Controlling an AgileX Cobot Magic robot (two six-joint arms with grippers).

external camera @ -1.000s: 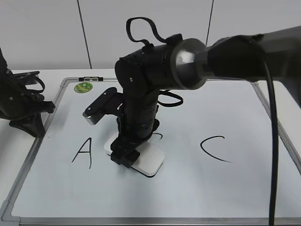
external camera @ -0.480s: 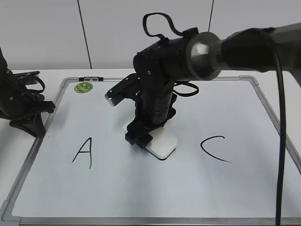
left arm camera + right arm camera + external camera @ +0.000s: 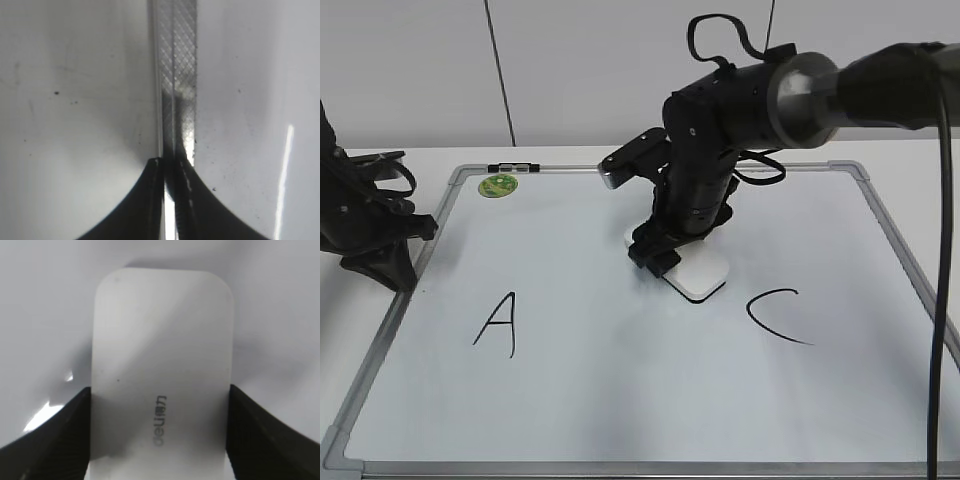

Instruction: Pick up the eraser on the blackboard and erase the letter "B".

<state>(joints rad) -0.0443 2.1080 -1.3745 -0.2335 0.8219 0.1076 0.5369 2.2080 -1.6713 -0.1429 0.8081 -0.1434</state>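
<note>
The white eraser (image 3: 701,276) lies flat on the blackboard (image 3: 620,400), between the black "A" (image 3: 495,325) and the black "C" (image 3: 778,316). My right gripper (image 3: 658,256) is shut on the eraser and presses it on the board. In the right wrist view the eraser (image 3: 162,355) with grey lettering sits between the two fingers of my right gripper (image 3: 159,389). No letter "B" shows; the board around the eraser looks white. My left gripper (image 3: 398,268) is shut and empty at the board's left edge, over the grey frame (image 3: 177,75) in the left wrist view (image 3: 170,162).
A round green sticker (image 3: 498,184) and a small marker (image 3: 513,168) are at the board's far left corner. The right arm reaches in from the upper right over the board, with a cable (image 3: 940,300) hanging at the right. A white wall stands behind.
My right gripper has slid the eraser to the right and a little away across the board's middle. The faint mark seen by the eraser earlier no longer shows. The left arm has not moved.
</note>
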